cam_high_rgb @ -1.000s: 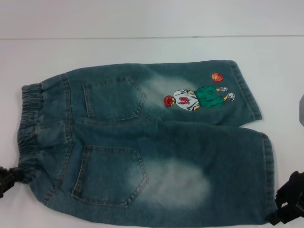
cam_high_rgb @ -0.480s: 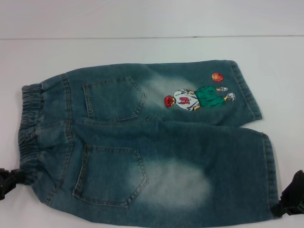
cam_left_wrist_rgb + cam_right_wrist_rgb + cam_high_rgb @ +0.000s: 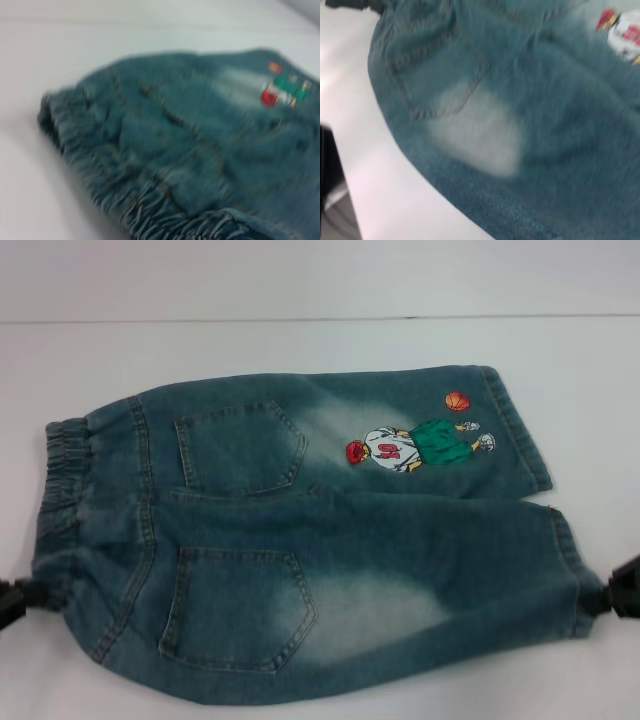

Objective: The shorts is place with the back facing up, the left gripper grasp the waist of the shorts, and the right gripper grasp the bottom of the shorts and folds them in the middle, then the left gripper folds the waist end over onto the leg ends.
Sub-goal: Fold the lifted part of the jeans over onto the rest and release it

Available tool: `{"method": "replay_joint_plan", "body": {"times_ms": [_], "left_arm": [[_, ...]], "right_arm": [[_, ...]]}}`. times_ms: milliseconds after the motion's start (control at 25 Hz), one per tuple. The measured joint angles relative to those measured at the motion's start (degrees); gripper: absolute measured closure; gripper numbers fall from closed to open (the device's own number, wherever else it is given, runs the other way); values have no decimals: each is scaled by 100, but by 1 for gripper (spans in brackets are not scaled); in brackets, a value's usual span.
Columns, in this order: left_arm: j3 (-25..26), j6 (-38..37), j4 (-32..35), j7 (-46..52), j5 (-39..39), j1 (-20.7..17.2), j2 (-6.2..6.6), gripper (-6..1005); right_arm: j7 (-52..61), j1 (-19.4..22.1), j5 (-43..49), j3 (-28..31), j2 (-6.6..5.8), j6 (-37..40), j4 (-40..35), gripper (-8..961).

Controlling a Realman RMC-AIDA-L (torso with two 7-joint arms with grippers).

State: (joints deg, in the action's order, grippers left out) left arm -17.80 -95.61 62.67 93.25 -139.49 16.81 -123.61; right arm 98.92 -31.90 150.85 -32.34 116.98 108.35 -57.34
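Blue denim shorts (image 3: 300, 540) lie back side up on the white table (image 3: 300, 350), with the elastic waist (image 3: 60, 490) to the left and the leg hems to the right. My left gripper (image 3: 18, 597) is shut on the near corner of the waist. My right gripper (image 3: 606, 593) is shut on the hem of the near leg (image 3: 565, 570). The near edge of the shorts is lifted and sags in a curve between the two grippers. The left wrist view shows the gathered waist (image 3: 100, 165) close up. The right wrist view shows the near back pocket (image 3: 435, 75).
The far leg carries a cartoon basketball-player patch (image 3: 400, 445) and lies flat. Bare white table surrounds the shorts. A seam line on the table (image 3: 320, 318) runs across behind them. The table's near edge (image 3: 340, 195) shows in the right wrist view.
The right gripper has closed, and both grippers now hold the shorts' near corners. The near edge of the shorts has lifted off the table and drawn toward the middle.
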Motion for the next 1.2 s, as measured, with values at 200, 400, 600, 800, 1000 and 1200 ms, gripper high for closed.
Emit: {"method": "replay_joint_plan", "body": {"times_ms": [200, 400, 600, 800, 1000, 1200], "left_arm": [[48, -468, 363, 512, 417, 69, 23, 940], [38, -540, 547, 1136, 499, 265, 39, 940], [0, -447, 517, 1540, 503, 571, 86, 940], [-79, 64, 354, 1812, 455, 884, 89, 940], [-432, 900, 201, 2190, 431, 1014, 89, 941], [-877, 1817, 24, 2409, 426, 1035, 67, 941]], "right_arm": [[-14, 20, -445, 376, -58, -86, -5, 923], [130, 15, -1019, 695, -120, -366, 12, 925], [386, -43, -1283, 730, -95, -1207, 133, 926], [392, -230, -1348, 713, 82, -1983, 188, 927], [375, -478, -1523, 680, 99, -3052, 578, 930], [335, -726, -1576, 466, 76, -4070, 917, 924]]}}
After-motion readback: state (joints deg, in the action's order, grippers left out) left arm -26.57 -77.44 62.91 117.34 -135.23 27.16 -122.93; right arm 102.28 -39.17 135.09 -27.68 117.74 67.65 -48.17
